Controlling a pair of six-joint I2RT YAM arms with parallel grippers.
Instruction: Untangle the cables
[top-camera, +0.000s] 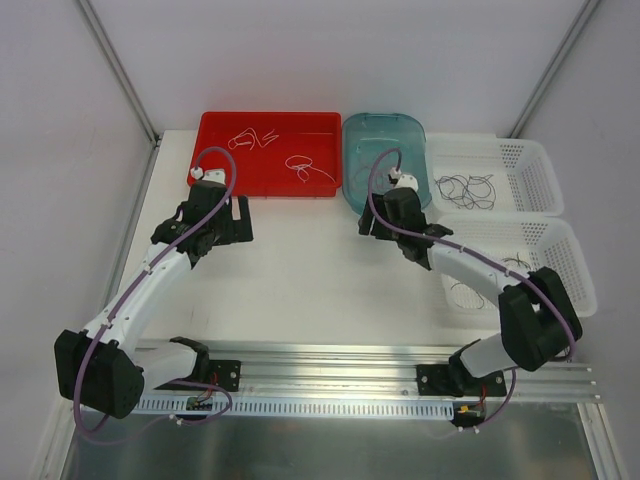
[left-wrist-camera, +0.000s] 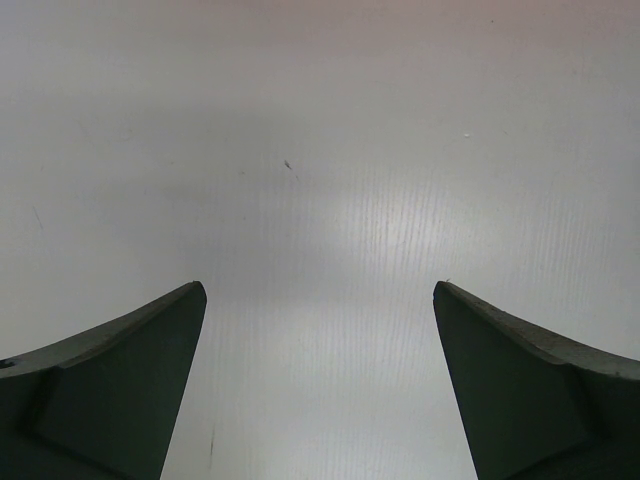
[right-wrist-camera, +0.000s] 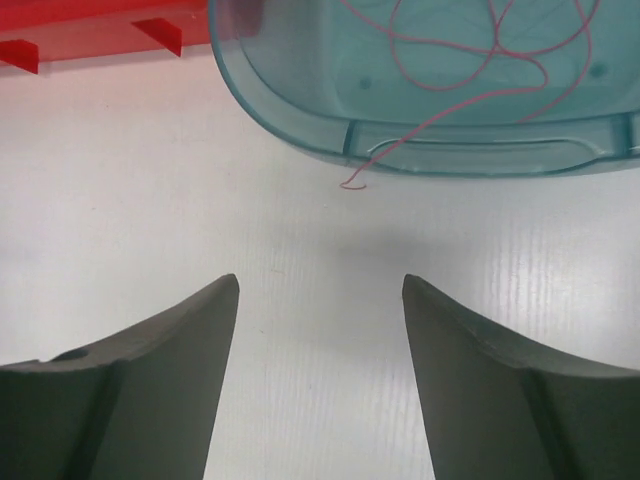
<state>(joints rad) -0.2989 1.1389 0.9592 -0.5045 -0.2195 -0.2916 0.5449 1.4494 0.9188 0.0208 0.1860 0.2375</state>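
the left jaws stand wide apart with nothing between them, over bare white desk (left-wrist-camera: 330, 180). the right jaws are apart too and hold nothing, just short of the teal bin (right-wrist-camera: 280, 90). a dark red cable (right-wrist-camera: 470, 48) loops inside that bin, with one end draped over the near rim and its curled tip just outside. further out, white cables (top-camera: 300, 168) lie in the red tray (top-camera: 320, 130) to the left. black cables (top-camera: 466, 188) curl in the far white basket (top-camera: 525, 165), and more dark strands lie in the near basket (top-camera: 570, 250).
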